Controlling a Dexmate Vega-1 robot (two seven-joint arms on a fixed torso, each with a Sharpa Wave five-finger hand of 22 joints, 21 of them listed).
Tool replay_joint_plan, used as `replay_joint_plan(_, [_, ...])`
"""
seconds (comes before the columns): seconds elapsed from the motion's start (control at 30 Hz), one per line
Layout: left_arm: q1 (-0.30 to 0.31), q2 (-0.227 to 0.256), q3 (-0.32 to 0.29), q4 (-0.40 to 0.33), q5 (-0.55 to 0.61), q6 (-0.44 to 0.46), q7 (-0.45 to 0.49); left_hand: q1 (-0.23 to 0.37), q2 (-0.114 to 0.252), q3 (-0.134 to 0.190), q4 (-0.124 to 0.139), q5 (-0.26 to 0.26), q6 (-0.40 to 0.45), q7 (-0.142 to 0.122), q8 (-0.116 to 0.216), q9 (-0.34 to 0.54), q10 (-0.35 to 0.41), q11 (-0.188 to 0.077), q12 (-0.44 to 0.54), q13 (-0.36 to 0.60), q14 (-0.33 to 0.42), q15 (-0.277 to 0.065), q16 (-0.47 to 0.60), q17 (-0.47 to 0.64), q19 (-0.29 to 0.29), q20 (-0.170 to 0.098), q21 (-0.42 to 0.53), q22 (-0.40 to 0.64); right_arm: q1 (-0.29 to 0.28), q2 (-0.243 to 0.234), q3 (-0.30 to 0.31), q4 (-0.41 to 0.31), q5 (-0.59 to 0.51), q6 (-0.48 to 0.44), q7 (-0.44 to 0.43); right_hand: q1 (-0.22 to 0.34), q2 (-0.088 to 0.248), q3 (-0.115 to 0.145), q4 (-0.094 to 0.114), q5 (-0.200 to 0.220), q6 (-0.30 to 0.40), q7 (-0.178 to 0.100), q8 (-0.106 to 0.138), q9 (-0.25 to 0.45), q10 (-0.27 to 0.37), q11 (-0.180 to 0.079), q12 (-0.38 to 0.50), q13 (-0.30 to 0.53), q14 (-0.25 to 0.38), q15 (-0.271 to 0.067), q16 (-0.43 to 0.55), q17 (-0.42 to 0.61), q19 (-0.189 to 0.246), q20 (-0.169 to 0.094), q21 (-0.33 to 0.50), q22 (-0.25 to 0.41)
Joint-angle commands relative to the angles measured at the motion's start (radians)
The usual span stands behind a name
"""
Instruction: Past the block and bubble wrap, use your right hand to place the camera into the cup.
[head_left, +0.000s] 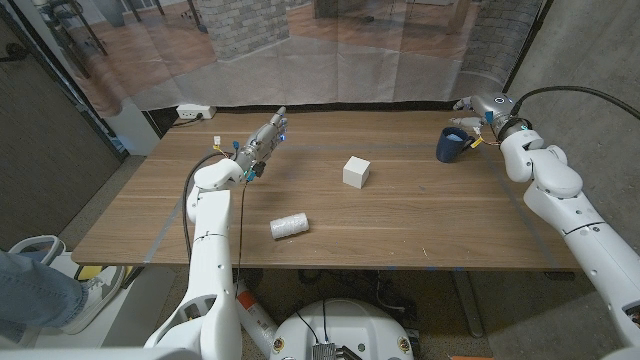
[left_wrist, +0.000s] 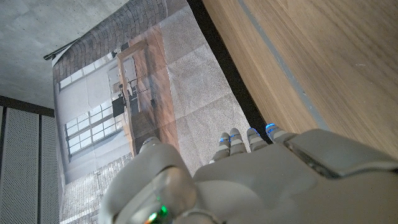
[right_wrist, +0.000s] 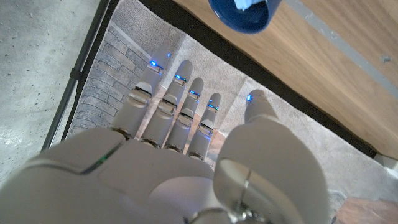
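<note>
Left hand raised over the desk's far left part, fingers straight, holding nothing. Roll of bubble wrap lies near the front edge, left of centre. White block sits mid-desk. Blue cup stands near the far right corner, something pale inside, probably the camera. Right hand hovers just beyond the cup, fingers spread, empty.
</note>
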Motion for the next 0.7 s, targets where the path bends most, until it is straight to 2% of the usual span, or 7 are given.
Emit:
replay_joint_plan(0.03, [0.007, 0.001, -0.006, 0.001, -0.009, -0.011, -0.004, 0.008, 0.004, -0.007, 0.003, 0.0, 0.005, 0.005, 0.004, 0.004, -0.001, -0.004, 0.001, 0.005, 0.0, 0.0, 0.003, 0.006, -0.018, 0.008, 0.003, 0.005, -0.029, 0.024, 0.036, -0.029, 0.03, 0.038, -0.067, 0.0, 0.009, 0.005, -0.005, -0.004, -0.002, 0.0, -0.004, 0.005, -0.013, 0.003, -0.005, 0.004, -0.011, 0.001, -0.002, 0.001, 0.003, 0.001, 0.003, 0.006])
replay_joint_plan(0.7, [0.021, 0.007, -0.016, -0.013, -0.018, -0.012, -0.023, 0.01, 0.006, -0.01, 0.003, -0.001, 0.007, 0.004, 0.004, 0.004, 0.0, -0.004, 0.001, 0.005, 0.0, 0.001, 0.003, 0.005, -0.018, 0.007, 0.003, 0.005, -0.053, 0.041, 0.051, -0.074, 0.016, 0.024, -0.032, 0.008, 0.02, 0.013, -0.009, -0.008, -0.014, 0.0, -0.013, 0.006, -0.049, 0.002, -0.023, 0.004, -0.022, 0.0, -0.003, 0.002, -0.017, 0.008, -0.006, 0.006])
